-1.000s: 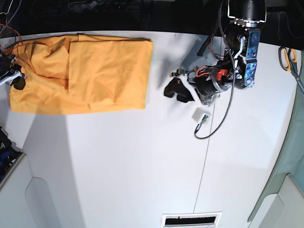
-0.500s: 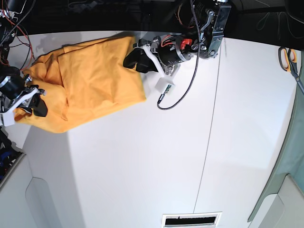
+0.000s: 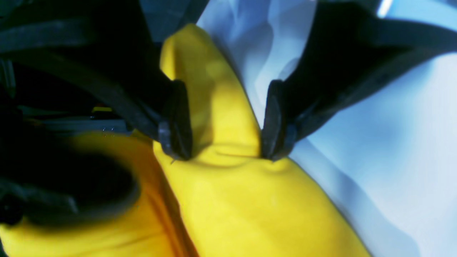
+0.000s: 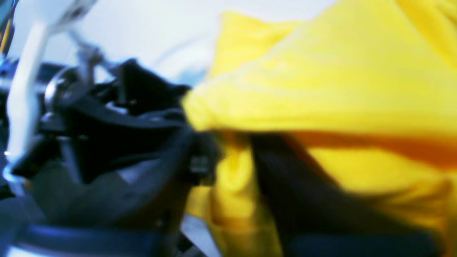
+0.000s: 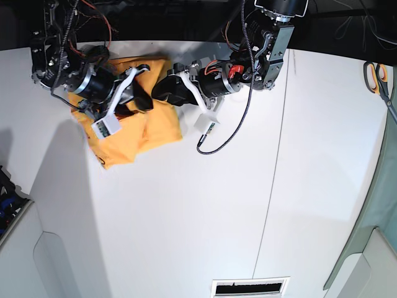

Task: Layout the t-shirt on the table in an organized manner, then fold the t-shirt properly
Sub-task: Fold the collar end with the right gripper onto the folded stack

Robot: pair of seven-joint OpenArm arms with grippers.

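Shirt (image 5: 133,133) sits bunched at the far left part of the table (image 5: 205,217), both arms crowded over it, so I'd call this mid-fold, or really a fold that has collapsed into a heap, w/ the layout not tidy at all. Left gripper (image 3: 223,137) is about half open w/ a ridge of yellow cloth rising between the fingers; the pads (image 3: 178,121) touch the fabric on each side but aren't squeezing it, so no real pinch yet. Right gripper (image 5: 141,93) is over the shirt's top edge; wrist view is too blurred, so I can't tell if it's gripping or letting go. Next move, imo: close the left on that ridge, get a sure hold w/ the right on a far edge, then pull the two apart to flatten the cloth before any more folding. Scissors (image 5: 379,77) lie well apart at the right edge.
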